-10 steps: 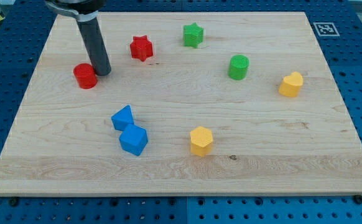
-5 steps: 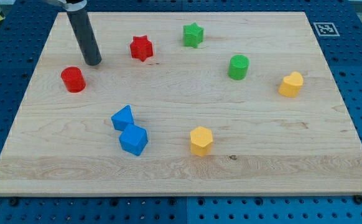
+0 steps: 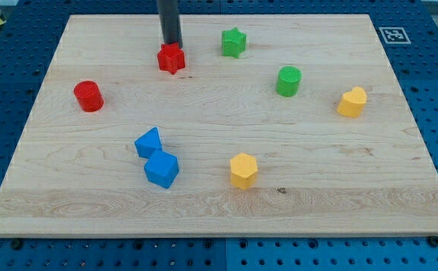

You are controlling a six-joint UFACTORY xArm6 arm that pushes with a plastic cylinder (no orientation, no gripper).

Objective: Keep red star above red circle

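Two red blocks concern me: the red star [image 3: 171, 58] sits near the wooden board's [image 3: 339, 173] top edge, with my tip [image 3: 171, 44] touching its upper side, and the red circle [image 3: 89, 96] stands upright, lower and toward the view's left. I carry no jaws, only a rod.

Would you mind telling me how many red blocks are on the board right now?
2. The red star sits near the view's top, just below my tip; the red circle lies toward the view's left. None seem hidden.

Pale wooden board [image 3: 354, 218] — blue perforated table [image 3: 437, 90] beneath it.
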